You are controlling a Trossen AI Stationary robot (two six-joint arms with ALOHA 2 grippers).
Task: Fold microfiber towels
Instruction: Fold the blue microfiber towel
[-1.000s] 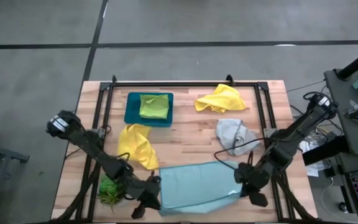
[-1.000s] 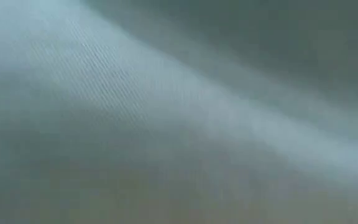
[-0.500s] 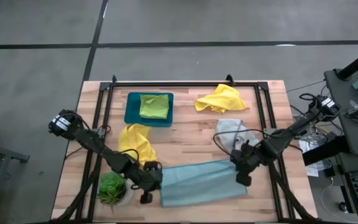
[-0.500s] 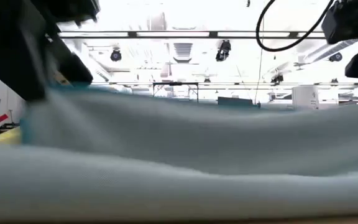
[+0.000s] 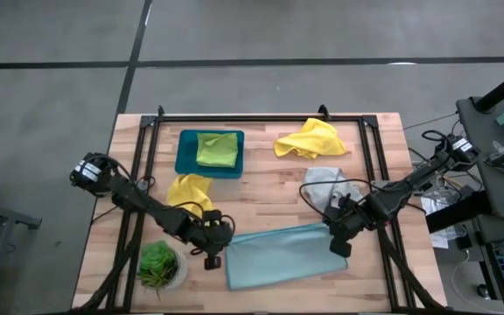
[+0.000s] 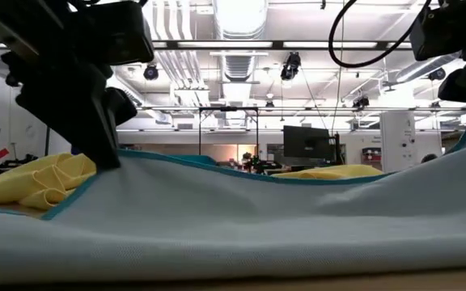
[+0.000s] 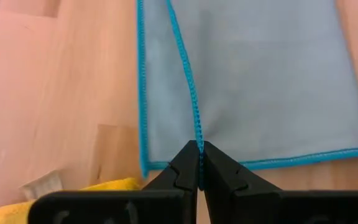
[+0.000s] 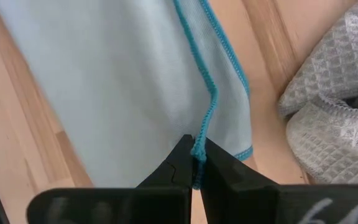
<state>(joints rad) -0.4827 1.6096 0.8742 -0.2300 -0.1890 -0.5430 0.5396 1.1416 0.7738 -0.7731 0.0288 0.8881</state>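
Observation:
The light blue microfiber towel (image 5: 283,255) lies doubled over on the table near the front edge. It fills the foreground of the low view (image 6: 257,226). My left gripper (image 5: 214,255) is shut on its left end and my right gripper (image 5: 340,245) is shut on its right end. A crumpled yellow towel (image 5: 191,194) lies behind my left gripper. A second yellow towel (image 5: 311,138) lies at the far right. The pale grey towel (image 5: 325,185) rests just behind my right gripper. A folded lime green towel (image 5: 217,149) sits in the teal tray (image 5: 185,162). My left gripper pinches the upper layer's teal-stitched hem (image 7: 196,134) between its two shut fingers, at the towel's left end. The fingers slant down from the table's left. The held edge stands slightly raised over the lower layer (image 7: 160,124), which lies flat on the table. My right gripper pinches the stitched hem (image 8: 206,121) at the towel's right end between its shut fingers, slanting steeply down from the right. The hem bunches a little at the fingertips. The held layer lies over the lower layer's edge (image 8: 244,134) on the wood.
A small potted plant (image 5: 158,265) stands at the front left, close to my left arm. The black frame rails (image 5: 261,118) run along the far edge and down both sides. Bare wood (image 5: 269,192) lies between the tray, the grey towel and the blue towel.
Both grippers, shut throughout, have moved from the near edge toward the far edge and downward, tipping more steeply. They carried the blue towel's near edge over its far part, so the towel now lies folded over and has dropped out of the low camera's way.

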